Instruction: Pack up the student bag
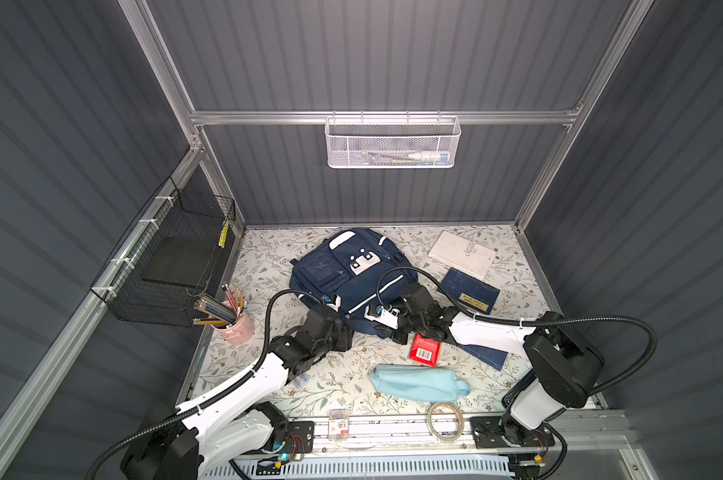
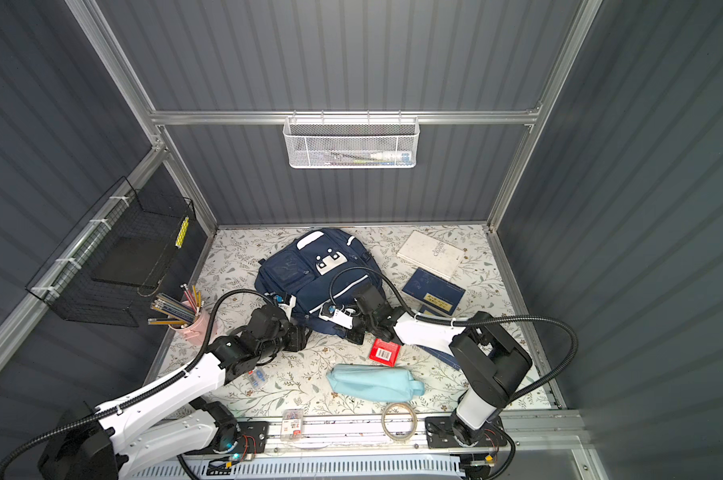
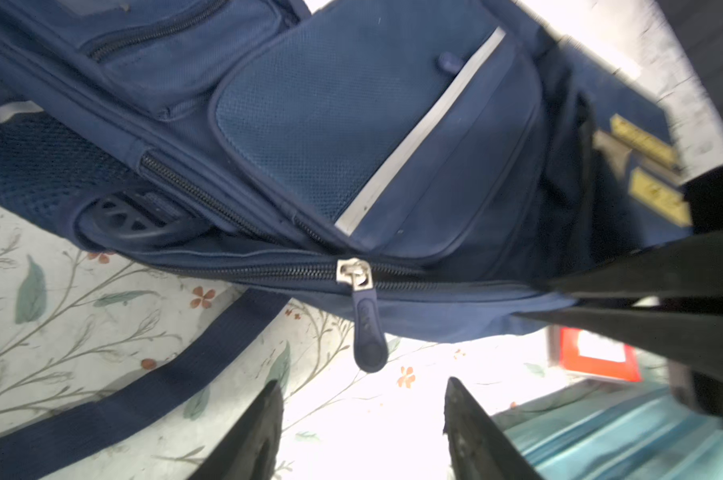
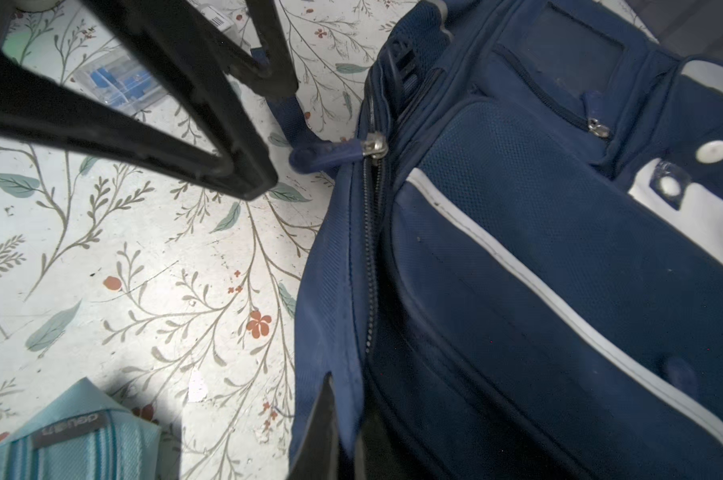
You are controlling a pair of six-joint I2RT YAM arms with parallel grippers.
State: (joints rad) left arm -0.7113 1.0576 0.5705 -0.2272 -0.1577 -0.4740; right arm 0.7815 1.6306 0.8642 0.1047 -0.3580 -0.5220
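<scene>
Floral-print table (image 1: 268, 257) inside a dark grey ribbed booth. Lying flat on it toward the rear wall, pockets up: navy bag (image 1: 343, 274) with white stripes and a white two-button patch.

At the bag's near edge, left claw (image 3: 363, 382), fingers apart over bare table, just short of the dangling zip pull (image 3: 368, 328) and not touching it. Farther along that same edge of the bag, right claw (image 4: 343, 411), fingers together, pinching the bag's fabric beside the zip.

Right of the bag, a white book (image 1: 463, 253) and a blue book (image 1: 470, 293). Just in front of the bag, a red box (image 1: 424, 351). Farther in front, a light-blue pouch (image 1: 418, 382), then a tape roll (image 1: 446, 419). Left of the bag, a pink cup (image 1: 235, 328) full of pencils.
</scene>
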